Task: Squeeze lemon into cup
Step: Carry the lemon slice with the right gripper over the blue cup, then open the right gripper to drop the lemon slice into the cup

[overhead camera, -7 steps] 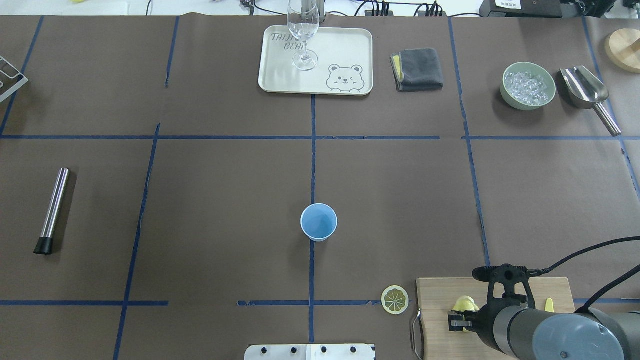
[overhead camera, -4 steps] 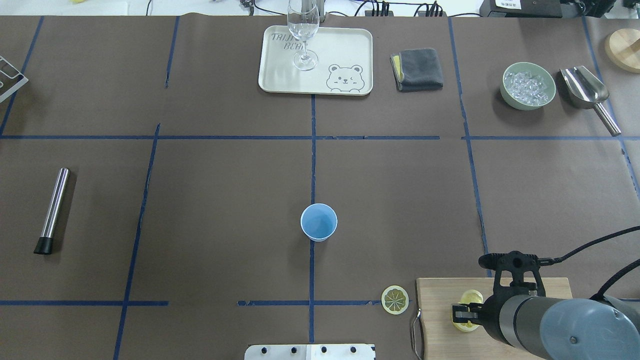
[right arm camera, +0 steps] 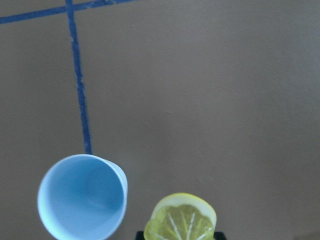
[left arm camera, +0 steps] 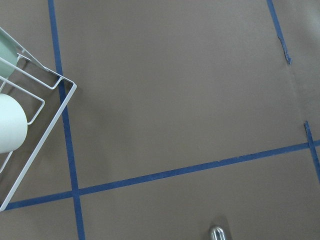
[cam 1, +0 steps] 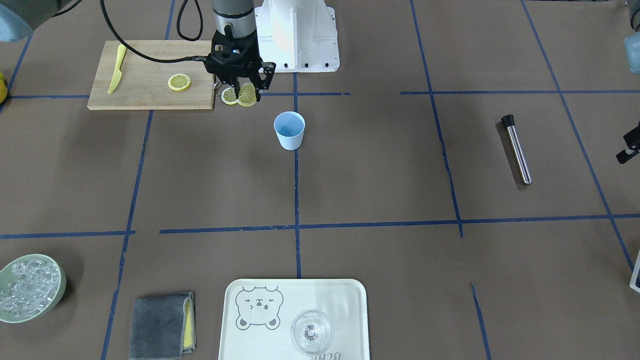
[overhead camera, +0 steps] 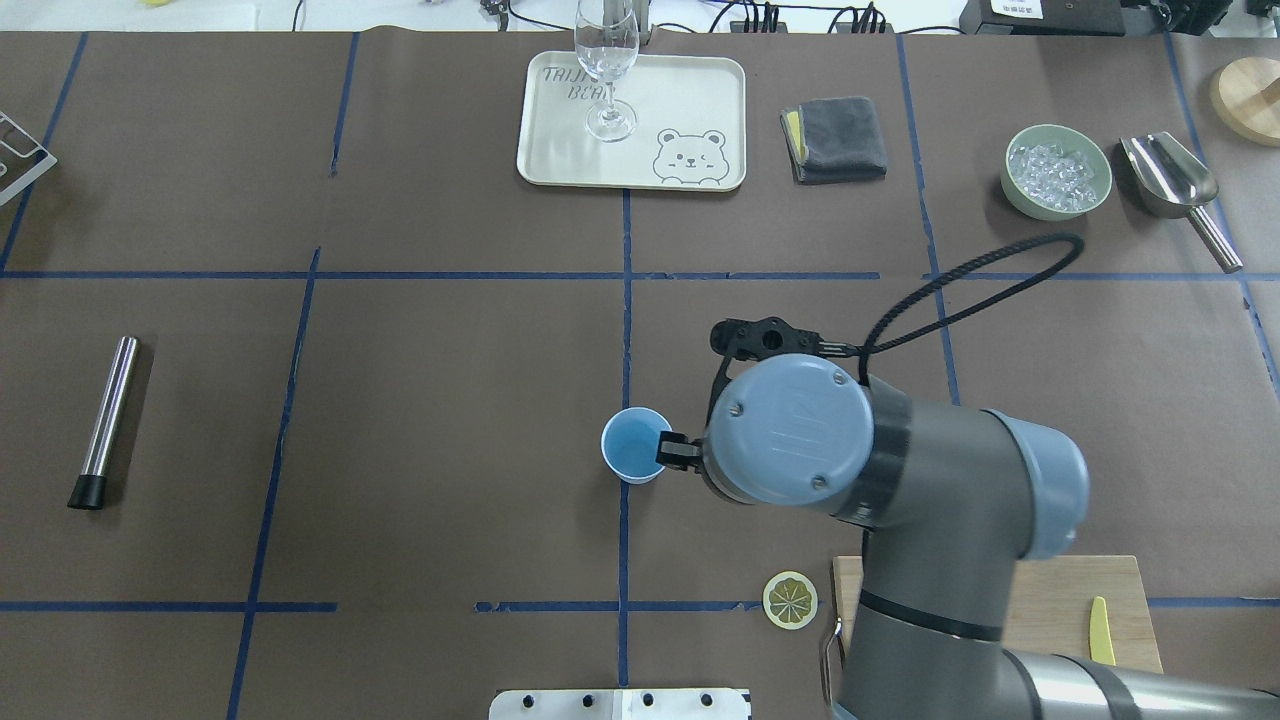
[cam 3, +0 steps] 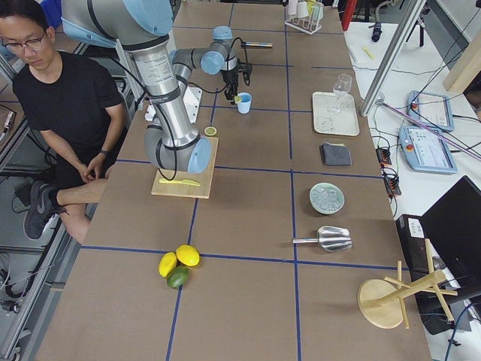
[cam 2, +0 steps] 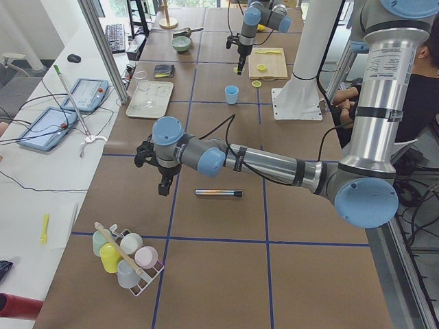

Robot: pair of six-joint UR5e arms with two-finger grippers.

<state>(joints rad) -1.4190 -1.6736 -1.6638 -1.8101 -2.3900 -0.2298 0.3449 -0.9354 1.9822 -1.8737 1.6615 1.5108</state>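
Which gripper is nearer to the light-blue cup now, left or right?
Right. The right gripper, shut on the lemon, hangs just beside the cup; the left gripper is far off to the robot's left.

The right arm (overhead camera: 930, 470) is built of grey metal tubes joined by rounded light-blue caps (overhead camera: 790, 430), the nearest cap being fastened with small screws around what seems to be an embossed mark. A black braided cable (overhead camera: 885, 330) is attached near the black right gripper (cam 1: 246, 96), and a white base (cam 1: 297, 35) is edged with dark bolts
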